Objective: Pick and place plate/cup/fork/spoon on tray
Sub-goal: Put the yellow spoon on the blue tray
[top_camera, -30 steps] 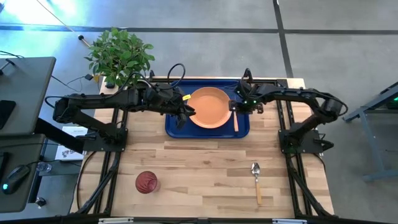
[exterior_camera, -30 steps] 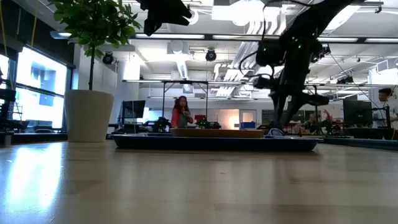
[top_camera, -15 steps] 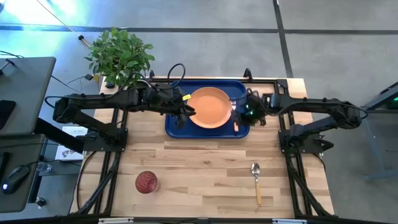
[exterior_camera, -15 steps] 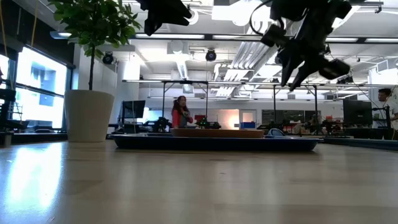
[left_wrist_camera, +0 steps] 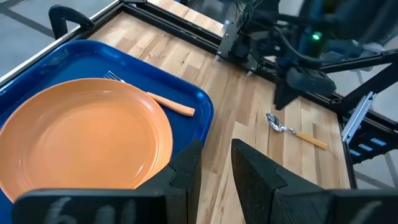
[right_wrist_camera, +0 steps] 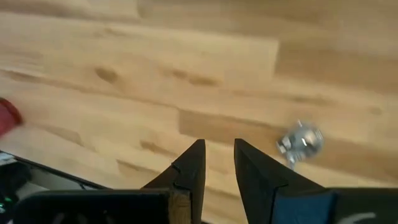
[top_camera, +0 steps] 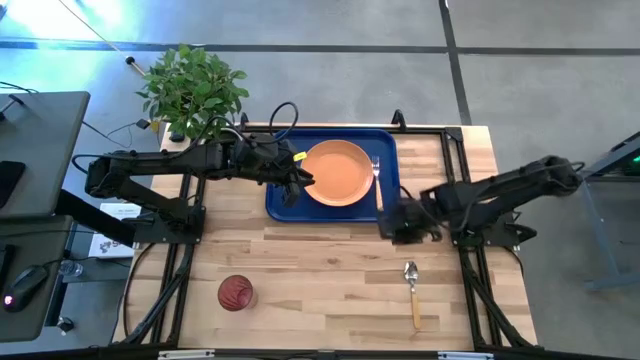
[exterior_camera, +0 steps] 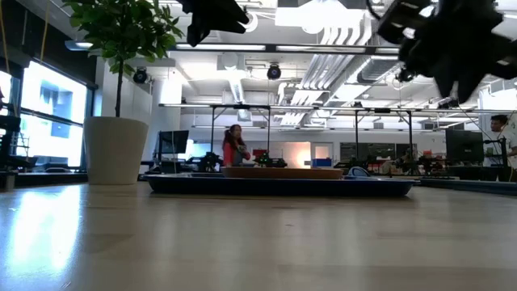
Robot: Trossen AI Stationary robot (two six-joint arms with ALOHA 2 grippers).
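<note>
Lower right of high view: spoon [top_camera: 412, 291] lies below right gripper [top_camera: 392, 226], handle pointing down-frame; jaws narrowly parted, empty; left gripper [top_camera: 303, 180] farther.

Bare wooden table [top_camera: 320, 265] lies open between cup [top_camera: 237, 293] and spoon [top_camera: 412, 290]. Tray [top_camera: 283, 205] holds plate [top_camera: 337, 172] and fork [top_camera: 377, 181]; left gripper [top_camera: 303, 181] overhangs its left edge, right gripper [top_camera: 392, 227] hangs short of the spoon

spoon [right_wrist_camera: 300, 140]: blurred, handle cut off in right wrist view
cup [right_wrist_camera: 7, 116]: sliver at left edge, right wrist view
plate [left_wrist_camera: 81, 140]: lower part hidden by left wrist's fingers
right gripper [exterior_camera: 452, 40]: blurred, upper right, low view
</note>
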